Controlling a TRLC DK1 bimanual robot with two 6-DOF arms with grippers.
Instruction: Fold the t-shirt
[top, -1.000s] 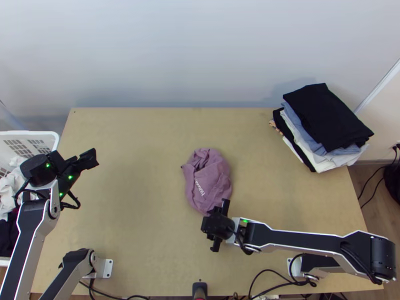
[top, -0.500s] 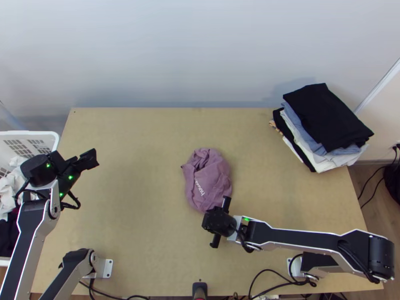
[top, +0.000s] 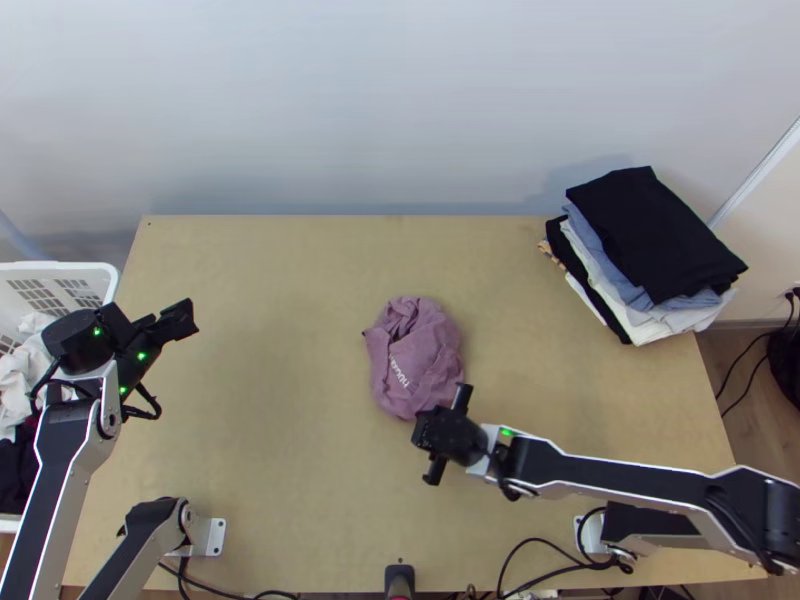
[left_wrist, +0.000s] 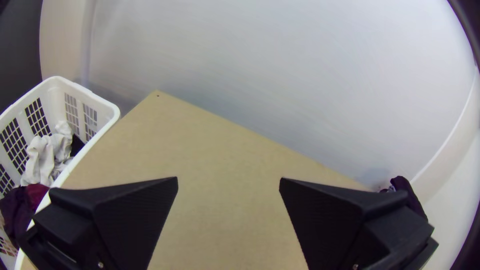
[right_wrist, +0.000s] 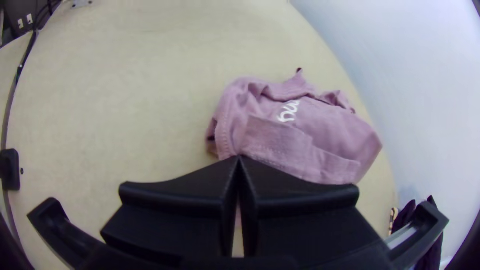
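Item: one mauve fabric t-shirt (top: 430, 350), bunched, about the middle of the light wooden desk (top: 270, 440). Outline a rough, lumpy oval, somewhat longer than wide; long axis running from the far edge toward the near edge. A small pointed corner juts toward the left edge. White lettering (top: 399, 372) slants across the cloth, its line leaning from the far left toward the near right. A flat, stitched band of cloth (right_wrist: 300, 161) lies over the near part. Collar end and hem end: cannot be told apart.

Item: right pincer (top: 444, 436), two wide flat black fingers, pointing down at the near end of the t-shirt. Fingers pressed together at the tips; whether cloth is caught between them cannot be told.

Item: left pincer (top: 179, 318), same pattern, beside the left edge of the desk, well apart from the t-shirt. Fingers spread wide, nothing between them.

Item: one stack of folded garments (top: 655, 235), black, blue and white, at the far right corner; black piece uppermost.

Item: one white plastic basket (top: 75, 270) with openwork walls, just off the left edge, holding white and dark garments (left_wrist: 42, 157).
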